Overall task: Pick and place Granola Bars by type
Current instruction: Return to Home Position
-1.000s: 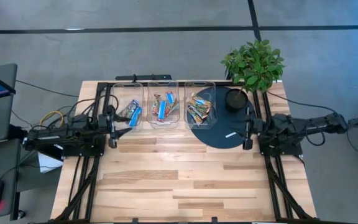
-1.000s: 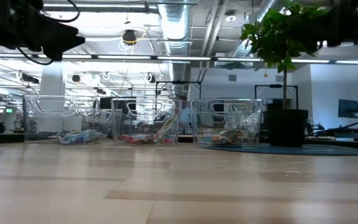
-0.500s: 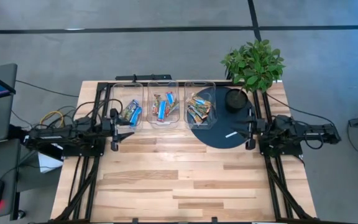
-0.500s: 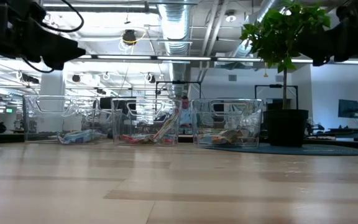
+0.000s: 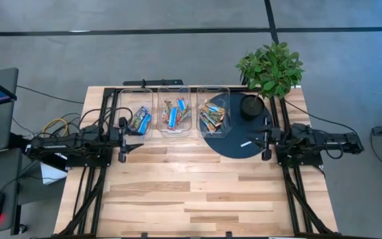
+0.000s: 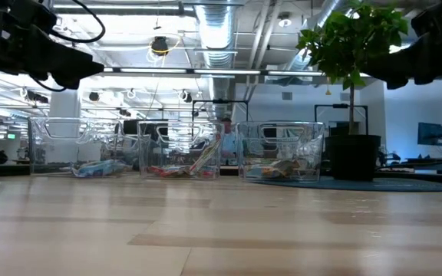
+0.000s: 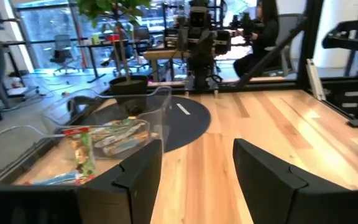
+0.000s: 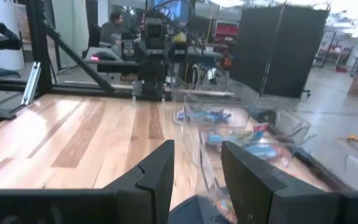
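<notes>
Tabletop (image 5: 191, 189): Granola Bars (image 5: 174, 115) half-hidden inside 3 clear bins (image 5: 174, 133)

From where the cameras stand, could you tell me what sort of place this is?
Probably an open-plan robotics lab or workshop: exposed ceiling ducts run overhead, an office chair stands beyond the wooden table, and a person sits at a workstation behind it.

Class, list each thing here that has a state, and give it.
left gripper: open, empty, over the table's left side.
right gripper: open, empty, over its right side.
left bin: upright, holds granola bars.
middle bin: upright, holds granola bars.
right bin: upright, holds granola bars.
potted plant: upright.
</notes>
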